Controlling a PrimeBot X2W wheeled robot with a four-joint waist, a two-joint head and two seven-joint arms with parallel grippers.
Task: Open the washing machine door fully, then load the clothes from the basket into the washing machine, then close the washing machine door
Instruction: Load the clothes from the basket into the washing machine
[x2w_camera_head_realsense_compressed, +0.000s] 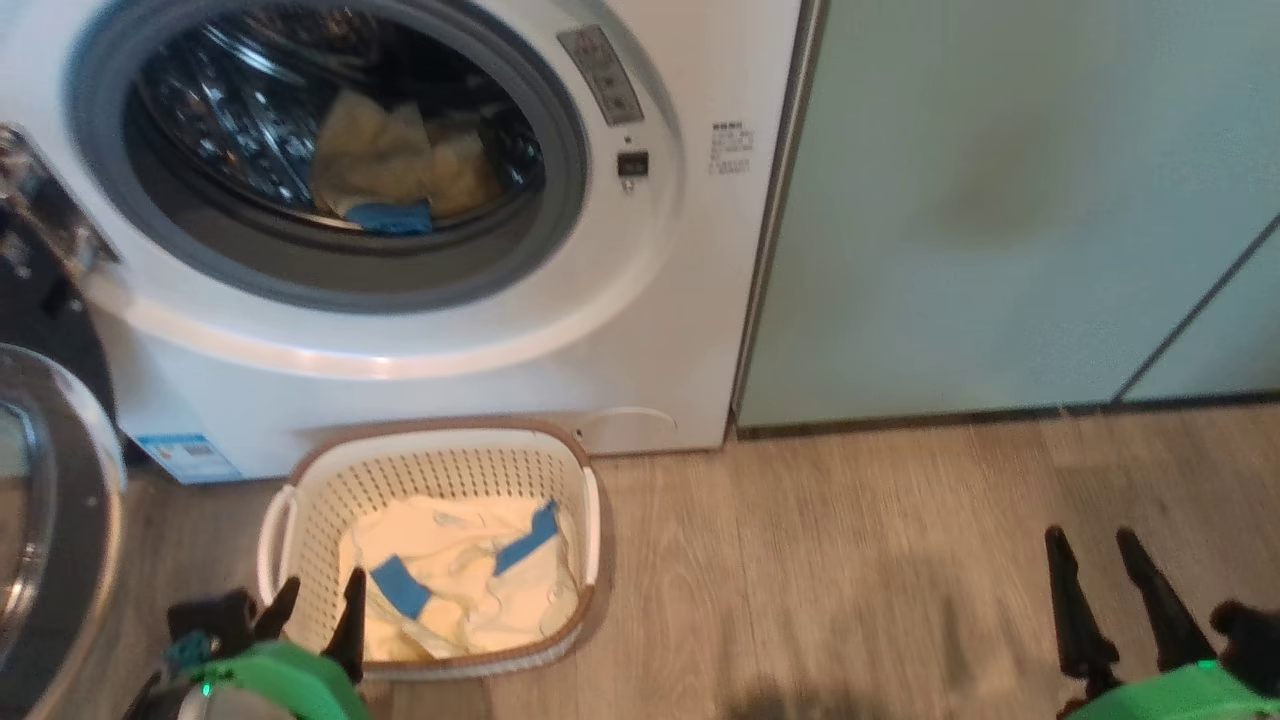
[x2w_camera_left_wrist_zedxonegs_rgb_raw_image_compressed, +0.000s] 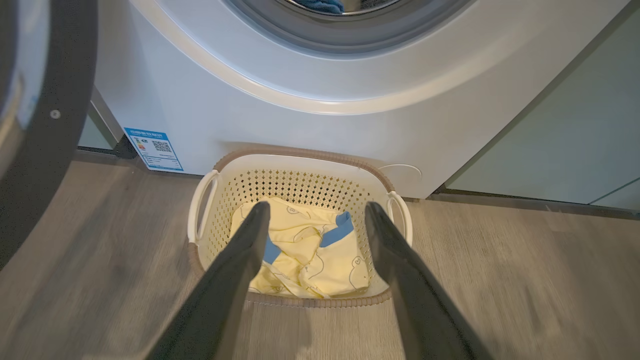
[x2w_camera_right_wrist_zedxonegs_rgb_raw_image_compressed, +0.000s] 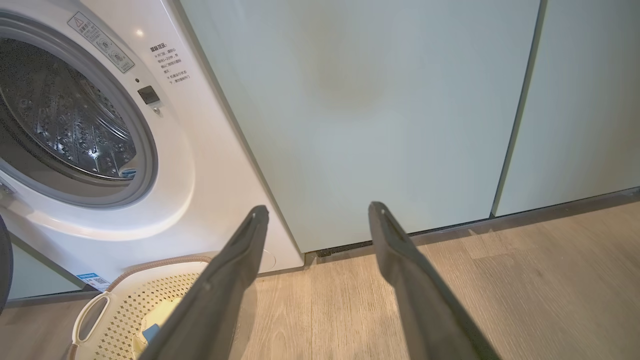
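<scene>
Door check: one washing machine door (x2w_camera_head_realsense_compressed: 55, 520) is standing swung open at the left of the one washing machine (x2w_camera_head_realsense_compressed: 650, 330), so the drum mouth is showing in full.

One basket (x2w_camera_head_realsense_compressed: 450, 478) is sitting on the wood floor (x2w_camera_head_realsense_compressed: 850, 560), at the floor's back edge, right against the machine's base below the drum mouth. Both of its white handles are showing.

One pile of clothes (x2w_camera_head_realsense_compressed: 470, 590) is lying in the basket, with two blue patches showing. One more bundle (x2w_camera_head_realsense_compressed: 395, 165), pale yellow with one blue patch, is lying inside the steel drum.

Left tool (x2w_camera_head_realsense_compressed: 322, 578) is hanging at the basket's near left rim, released and gripping nothing. In the left wrist view its two fingers (x2w_camera_left_wrist_zedxonegs_rgb_raw_image_compressed: 250, 240) are framing the pile. I can't tell whether it is touching the rim.

Right tool (x2w_camera_head_realsense_compressed: 1088, 535) is hanging over bare floor well apart from the basket. It is also released and empty, and it is facing the two pale green cabinet doors (x2w_camera_right_wrist_zedxonegs_rgb_raw_image_compressed: 375, 110).

One blue QR sticker (x2w_camera_left_wrist_zedxonegs_rgb_raw_image_compressed: 153, 149) is sitting low on the machine's front, left of the basket.
</scene>
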